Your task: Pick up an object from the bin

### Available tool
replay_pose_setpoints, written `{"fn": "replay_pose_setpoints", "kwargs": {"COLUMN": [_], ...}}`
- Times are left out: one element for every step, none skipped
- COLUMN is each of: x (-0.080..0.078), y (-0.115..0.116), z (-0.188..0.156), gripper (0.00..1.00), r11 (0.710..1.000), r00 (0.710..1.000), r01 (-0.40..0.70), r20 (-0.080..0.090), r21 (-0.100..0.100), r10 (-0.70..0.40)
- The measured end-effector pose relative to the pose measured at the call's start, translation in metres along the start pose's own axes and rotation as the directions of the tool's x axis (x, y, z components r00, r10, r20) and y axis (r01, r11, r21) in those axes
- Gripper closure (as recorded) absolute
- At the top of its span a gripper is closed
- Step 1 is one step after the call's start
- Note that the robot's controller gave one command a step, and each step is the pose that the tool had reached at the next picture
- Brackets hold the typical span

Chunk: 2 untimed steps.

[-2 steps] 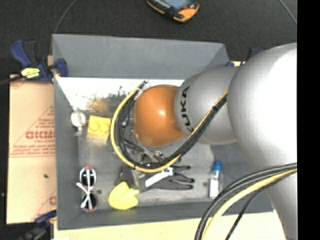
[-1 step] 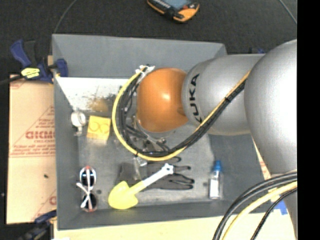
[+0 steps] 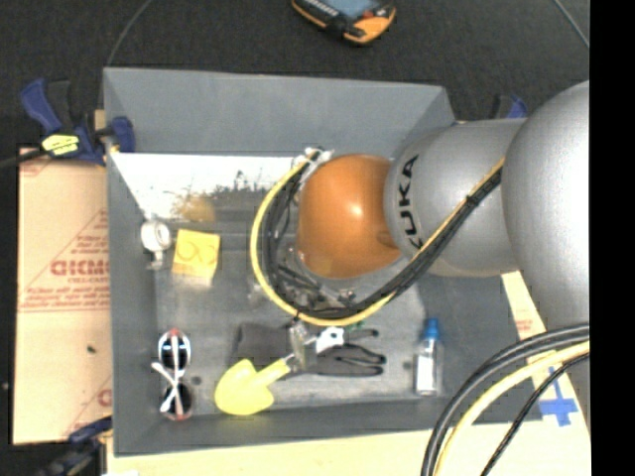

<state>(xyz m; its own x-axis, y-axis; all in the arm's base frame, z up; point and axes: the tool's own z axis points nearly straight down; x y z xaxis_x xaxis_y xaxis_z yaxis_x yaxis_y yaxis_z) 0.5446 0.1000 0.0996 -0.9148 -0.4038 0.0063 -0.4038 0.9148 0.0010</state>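
Camera view from above finds the hand [image 3: 316, 341] low at the near side of the bin [image 3: 129, 266], over the handle of the yellow scoop [image 3: 243, 390] beside a black glove [image 3: 352, 360], open or closed I cannot tell; seemingly the reaching step, next needing a sure grip, then a lift.

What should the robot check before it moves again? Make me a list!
1. Gripper down inside the bin: ok.
2. Something close to pick: yellow scoop and black glove lie right by it: ok.
3. Already holding a thing: cannot tell, the orange cover hides that.
4. Sunglasses and yellow block out of the way, at the left: ok.
5. Little bottle apart from the gripper: ok.
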Motion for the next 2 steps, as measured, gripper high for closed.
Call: {"fn": "replay_pose_setpoints", "kwargs": {"x": [-0.007, 0.032], "y": [0.005, 0.008], "z": [0.029, 0.027], "gripper": [0.0, 1.0], "r11": [0.996, 0.94], "r00": [0.996, 0.94], "r01": [0.088, 0.341], "r20": [0.016, 0.013], "r21": [0.004, 0.005], "r10": [-0.088, -0.341]}}
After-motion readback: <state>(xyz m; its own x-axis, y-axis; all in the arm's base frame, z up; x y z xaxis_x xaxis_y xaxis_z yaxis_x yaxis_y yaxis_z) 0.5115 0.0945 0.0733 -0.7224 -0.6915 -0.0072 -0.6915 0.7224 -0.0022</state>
